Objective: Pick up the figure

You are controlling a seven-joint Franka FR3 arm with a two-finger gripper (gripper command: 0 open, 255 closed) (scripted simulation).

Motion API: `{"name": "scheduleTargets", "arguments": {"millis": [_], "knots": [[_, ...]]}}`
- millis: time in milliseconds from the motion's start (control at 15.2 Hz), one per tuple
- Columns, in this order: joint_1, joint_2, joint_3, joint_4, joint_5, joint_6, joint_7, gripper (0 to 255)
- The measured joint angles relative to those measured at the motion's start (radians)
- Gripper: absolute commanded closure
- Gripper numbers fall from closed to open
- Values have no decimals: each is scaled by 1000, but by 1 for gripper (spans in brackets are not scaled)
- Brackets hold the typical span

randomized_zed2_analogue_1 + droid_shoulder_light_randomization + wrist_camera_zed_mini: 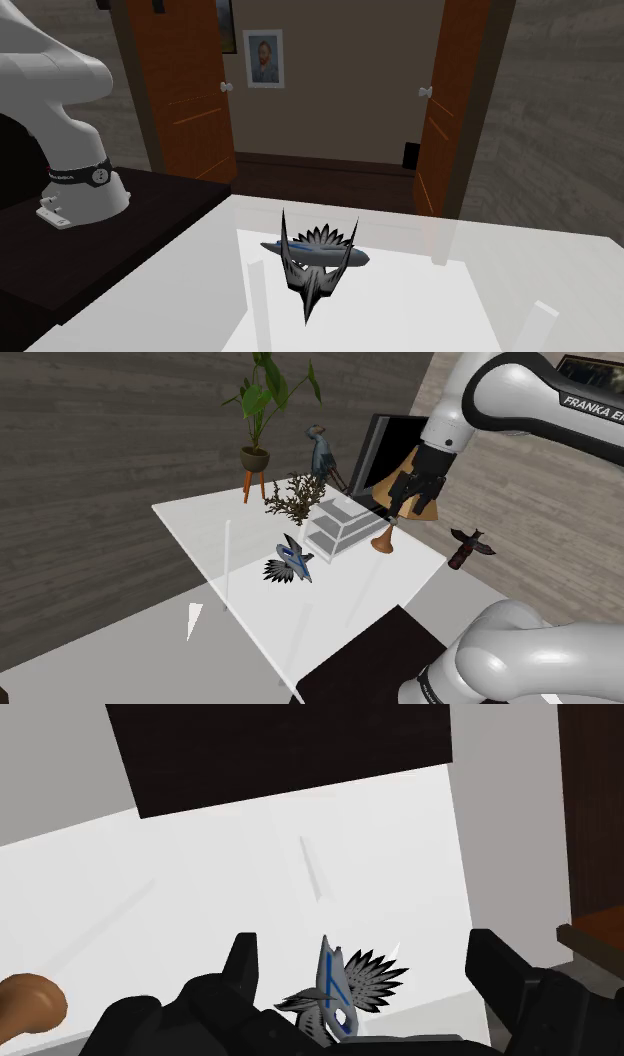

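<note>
A winged bird figure (290, 562), blue-grey with black spiky feathers, lies on the white table (220, 532) near its middle. In the second exterior view the figure (316, 260) rests with its dark wings spread on the glossy tabletop (480, 290). My black gripper (412, 492) hangs well above the table, toward the shoulder view's right of the figure. In the wrist view the gripper (370, 972) is open. Its fingers (243, 966) stand wide apart, and the figure (340, 989) shows far below between them, untouched.
A dark branch ornament (295, 497), a grey stepped block (340, 524) and a brown flared base (383, 540) stand behind the figure. A heron statue (320, 450), a potted plant (262, 412), a black screen (390, 447) and a small totem bird (468, 547) are nearby. Wooden doors (190, 80) frame the far side.
</note>
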Motion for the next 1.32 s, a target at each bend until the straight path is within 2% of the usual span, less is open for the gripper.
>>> {"name": "scheduleTargets", "arguments": {"millis": [198, 858, 1320], "knots": [[-9, 30, 2, -5, 21, 28, 34, 0], [-62, 296, -1, -72, 190, 326, 256, 0], [-72, 537, -14, -55, 342, 536, 366, 0]]}}
